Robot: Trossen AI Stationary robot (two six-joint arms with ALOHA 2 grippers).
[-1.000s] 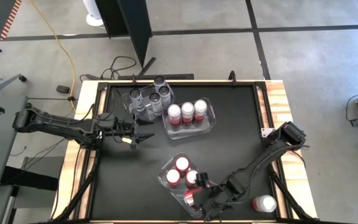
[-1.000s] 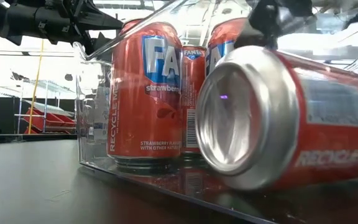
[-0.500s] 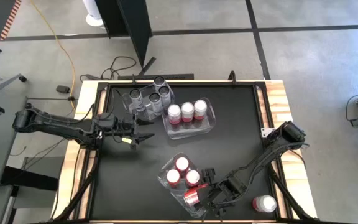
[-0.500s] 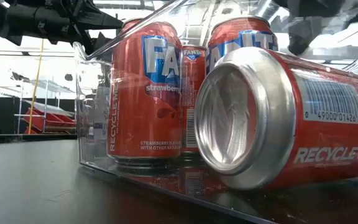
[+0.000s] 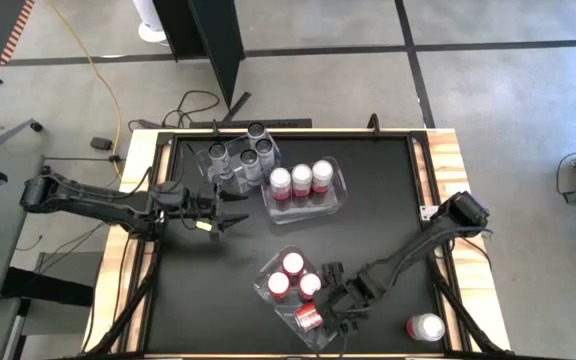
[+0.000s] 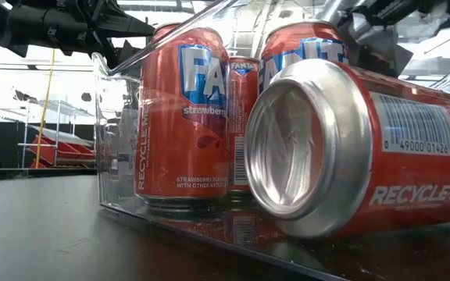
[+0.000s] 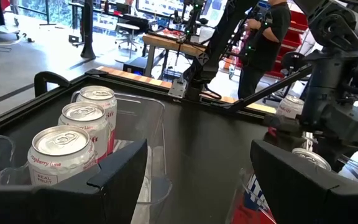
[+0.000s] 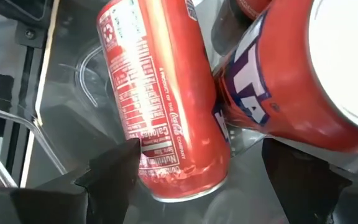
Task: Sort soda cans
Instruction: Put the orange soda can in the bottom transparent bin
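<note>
High view, right end effector (image 5: 340, 312) released beside fallen can (image 5: 309, 318), left end effector (image 5: 230, 212) released mid-table.

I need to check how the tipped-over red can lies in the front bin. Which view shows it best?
The low view: the tipped can fills it, on its side, silver end facing the camera. The high view shows it small; the right wrist view shows its label.

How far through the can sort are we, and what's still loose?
Done: grey cans fill the far-left bin, three red-and-white cans the middle bin, three upright red cans the near bin.
In hand: nothing gripped; the open right gripper sits by a tipped red can lying in that near bin.
Left: stand it up, and one can remains at the table's near right edge. The left gripper waits open.
</note>
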